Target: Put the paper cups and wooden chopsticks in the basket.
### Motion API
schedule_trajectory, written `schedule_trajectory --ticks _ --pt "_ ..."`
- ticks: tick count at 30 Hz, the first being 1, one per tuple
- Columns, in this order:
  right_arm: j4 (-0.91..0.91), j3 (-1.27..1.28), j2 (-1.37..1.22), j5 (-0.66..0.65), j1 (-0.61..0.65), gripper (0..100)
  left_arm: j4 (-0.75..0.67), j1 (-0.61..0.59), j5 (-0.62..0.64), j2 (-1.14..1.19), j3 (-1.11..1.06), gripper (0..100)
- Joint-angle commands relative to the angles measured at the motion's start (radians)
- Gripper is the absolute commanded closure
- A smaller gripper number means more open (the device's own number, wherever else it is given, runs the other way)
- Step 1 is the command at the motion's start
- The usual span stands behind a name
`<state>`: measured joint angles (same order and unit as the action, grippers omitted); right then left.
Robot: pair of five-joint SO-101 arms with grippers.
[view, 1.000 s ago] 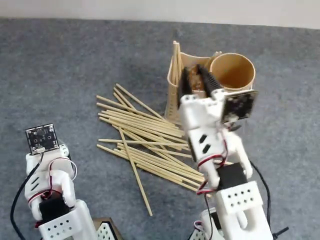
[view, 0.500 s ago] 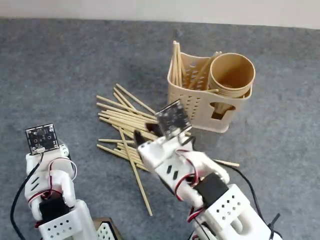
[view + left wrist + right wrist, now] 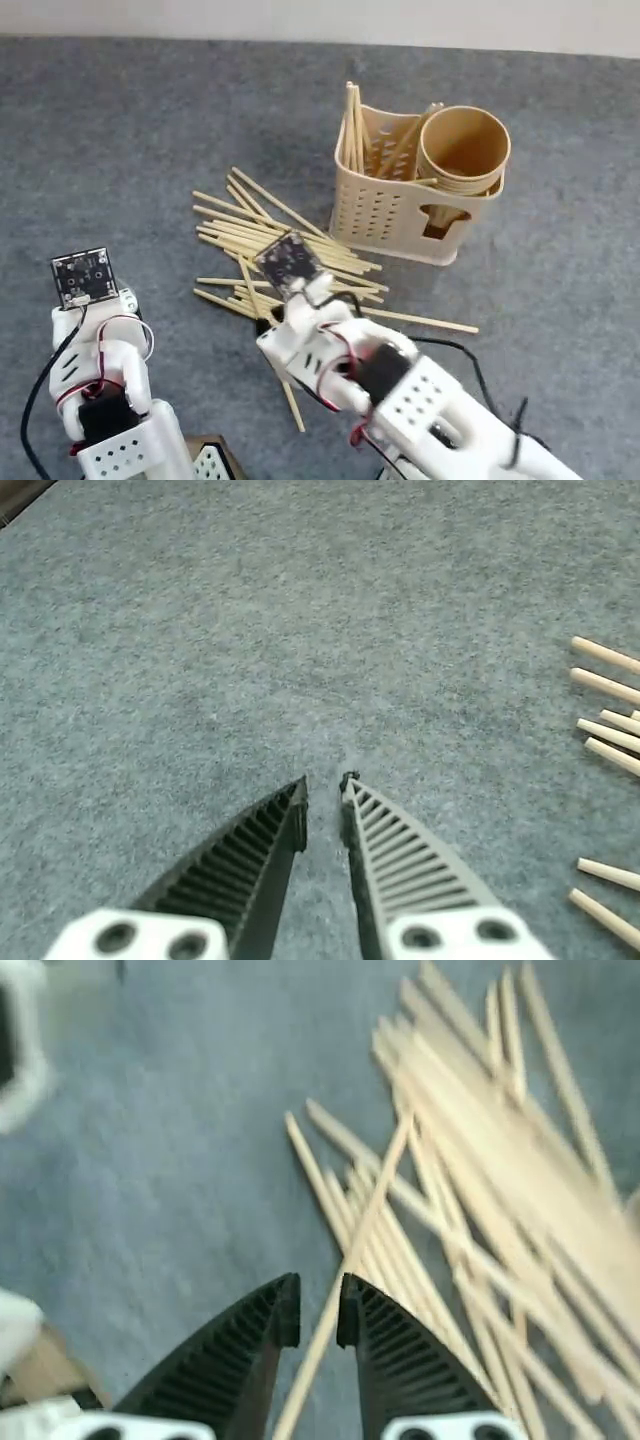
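A beige slotted basket (image 3: 380,215) stands at the back right and holds stacked paper cups (image 3: 465,145) and a few upright wooden chopsticks (image 3: 355,125). Many more chopsticks (image 3: 270,240) lie in a loose pile on the grey mat to the basket's left. My right arm (image 3: 330,350) leans over the near edge of that pile. Its gripper (image 3: 317,1295) hangs low above the sticks (image 3: 480,1190), fingers shut to a narrow slit, with one stick on the mat crossing underneath. My left gripper (image 3: 322,780) is partly open over bare mat, holding nothing.
My left arm (image 3: 100,350) stands at the front left, away from the pile. A single chopstick (image 3: 430,322) sticks out from the pile, in front of the basket. A few stick ends (image 3: 605,680) lie off to one side of my left gripper. Bare mat spreads to the left and the far back.
My right arm has swung away from above the basket, to the left and down over the chopstick pile. The left arm has not moved.
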<state>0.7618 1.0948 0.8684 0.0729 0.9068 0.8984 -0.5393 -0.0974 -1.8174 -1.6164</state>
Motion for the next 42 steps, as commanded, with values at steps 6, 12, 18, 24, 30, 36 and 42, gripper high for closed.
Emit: schedule_trajectory --ticks 6,12,18,24,30,36,42 --pt "0.002 -0.114 -0.302 -0.003 0.035 92.5 -0.021 0.008 -0.009 -0.007 0.012 92" --pt "0.001 -0.145 -0.414 -0.002 0.077 92.5 -0.021 -0.022 -0.009 -0.007 0.012 92" --pt "-0.001 -0.185 -0.515 -0.002 0.076 92.5 -0.021 -0.022 -0.009 -0.007 0.012 92" --pt "-0.001 -0.216 -0.613 -0.003 0.067 92.9 -0.02 -0.022 -0.009 -0.007 0.012 92" --pt "0.005 -0.214 -0.572 -0.008 0.067 99.5 -0.02 -0.022 -0.009 -0.007 0.012 92" --pt "0.036 -0.183 -0.369 -0.008 0.065 99.3 -0.02 -0.022 -0.009 -0.007 0.012 92" --pt "0.087 -0.13 -0.139 -0.009 0.062 99.3 -0.02 -0.022 -0.009 -0.007 0.012 92"
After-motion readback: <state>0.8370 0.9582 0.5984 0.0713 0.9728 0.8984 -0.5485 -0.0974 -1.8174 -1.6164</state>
